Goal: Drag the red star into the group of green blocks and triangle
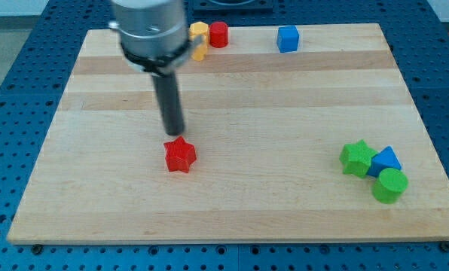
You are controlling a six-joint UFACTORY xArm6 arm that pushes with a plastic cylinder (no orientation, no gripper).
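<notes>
The red star (180, 155) lies on the wooden board (285, 105), left of centre. My tip (175, 135) stands just above the star in the view, close to its upper edge; whether it touches is not clear. At the view's right sits the group: a green star (356, 158), a blue triangle (387, 160) right of it, and a green cylinder (390, 185) below the triangle. The three touch or nearly touch.
At the view's top edge stand a red cylinder (219, 34), a yellow block (199, 37) partly hidden behind the arm, and a blue cube (288, 38). The arm's body (151, 34) covers the top left of the board.
</notes>
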